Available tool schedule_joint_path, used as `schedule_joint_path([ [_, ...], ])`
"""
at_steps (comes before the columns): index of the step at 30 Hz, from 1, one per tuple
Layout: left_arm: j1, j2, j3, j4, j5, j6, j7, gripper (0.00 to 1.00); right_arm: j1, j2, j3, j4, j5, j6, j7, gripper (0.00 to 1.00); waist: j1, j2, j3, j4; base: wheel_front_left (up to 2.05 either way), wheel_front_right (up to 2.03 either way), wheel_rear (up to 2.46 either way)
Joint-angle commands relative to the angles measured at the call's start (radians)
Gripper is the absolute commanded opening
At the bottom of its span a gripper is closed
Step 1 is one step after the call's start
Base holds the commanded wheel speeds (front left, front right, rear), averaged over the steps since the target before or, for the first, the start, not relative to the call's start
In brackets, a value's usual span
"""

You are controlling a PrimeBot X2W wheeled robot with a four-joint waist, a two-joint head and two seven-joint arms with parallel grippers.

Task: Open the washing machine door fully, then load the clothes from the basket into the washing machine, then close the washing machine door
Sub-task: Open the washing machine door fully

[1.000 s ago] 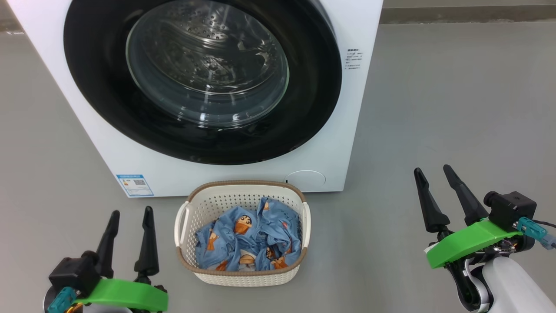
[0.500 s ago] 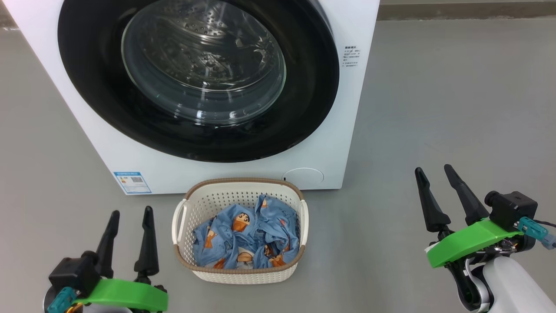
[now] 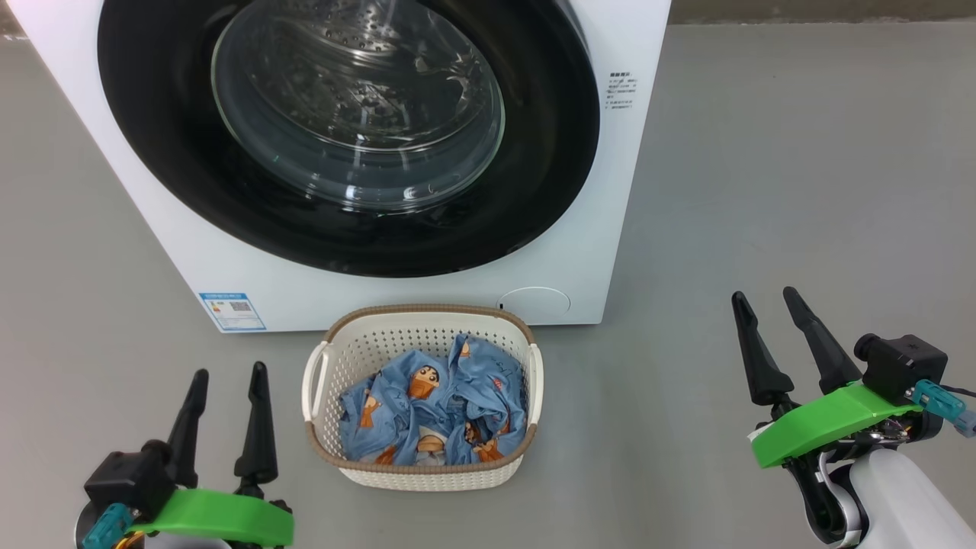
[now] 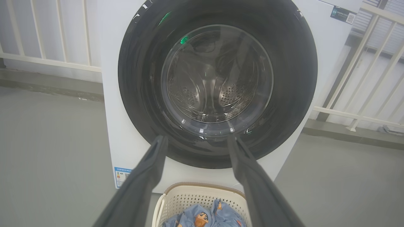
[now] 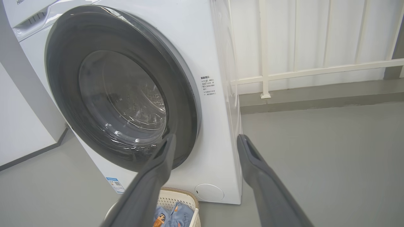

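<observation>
The door [image 3: 549,152] sits shut on the washer [image 3: 587,259], ahead of and above both grippers. The right gripper [image 3: 763,293] is off the washer's right side and the left gripper [image 3: 229,371] is before its left corner, both with jaws spread and empty. The clothes [image 3: 435,404] lie in the basket [image 3: 427,311] at the washer's foot.

The clothes [image 3: 435,408] lie in the basket [image 3: 427,476], on the floor [image 3: 762,191] before the washing machine [image 3: 229,282], seemingly not touching.

The head view's upper edge cuts off the washing machine [image 3: 579,252] and the 12 o'clock arc of the washing machine door [image 3: 351,114]. Print on the blue sticker [image 3: 232,311] at the door's 7 o'clock and on the text label [image 3: 621,91] at its 3 o'clock is too small to read. The left wrist view's bottom edge cuts the basket [image 4: 189,198] and the clothes [image 4: 202,217].
</observation>
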Motion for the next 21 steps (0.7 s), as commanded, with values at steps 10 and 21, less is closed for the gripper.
schedule_joint_path([
  [10,-0.043,0.031,0.028,-0.021,-0.010,0.007,-0.011,1.00,-0.035,-0.003,0.008,-0.012,0.001,0.006,-0.012,1.00,0.0000,0.0000,0.011,0.004,0.00,0.00,0.00],
  [21,-0.049,0.035,0.027,-0.019,-0.014,0.011,-0.012,1.00,-0.045,-0.007,-0.003,-0.005,0.003,0.006,-0.012,1.00,0.0000,0.0000,0.017,0.006,0.00,0.00,0.00],
])
